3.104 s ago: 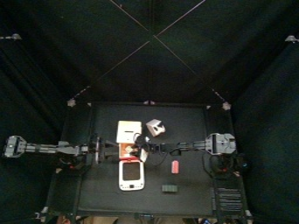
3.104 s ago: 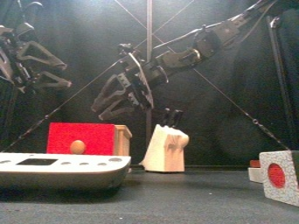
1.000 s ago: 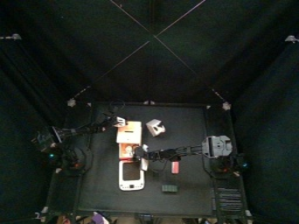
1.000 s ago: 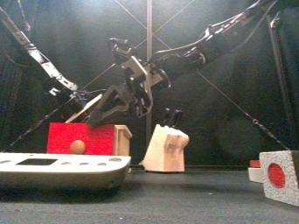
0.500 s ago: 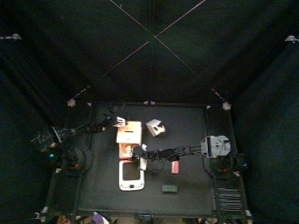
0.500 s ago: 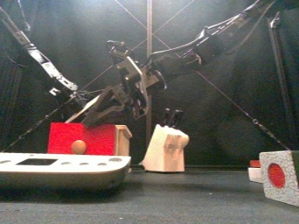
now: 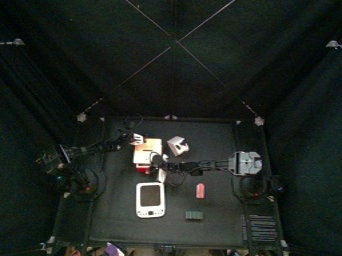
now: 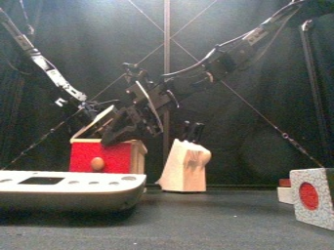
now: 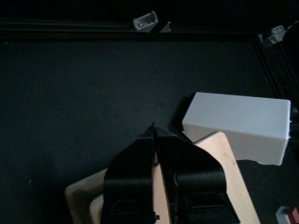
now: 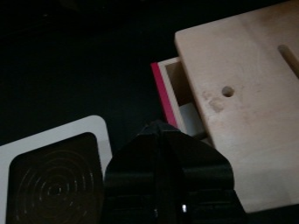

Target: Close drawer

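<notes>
The drawer (image 7: pixel 144 153) is a small pale boxy unit with an orange-red front (image 8: pixel 104 156) and a round knob, left of the table's middle. The red front (image 10: pixel 163 87) stands out a little from the pale body (image 10: pixel 246 87). My right gripper (image 10: pixel 158 129) hangs just before that red front with its jaws together, reaching in from the right (image 7: pixel 163 168). My left gripper (image 9: pixel 156 131) is shut too, and lies over the unit's pale top (image 9: pixel 222 144) from the back left (image 7: pixel 130 143). Whether either touches the unit I cannot tell.
A white cube (image 7: pixel 175 146) stands right beside the drawer unit. A flat white rounded device (image 7: pixel 150 199) with a dark screen lies toward the front. A small red piece (image 7: pixel 199 189) and a dark block (image 7: pixel 195 214) lie to the front right.
The red drawer front has slid back toward the unit's body and shows narrower in the front view. My right gripper moved back with it. The left arm came over the unit.
</notes>
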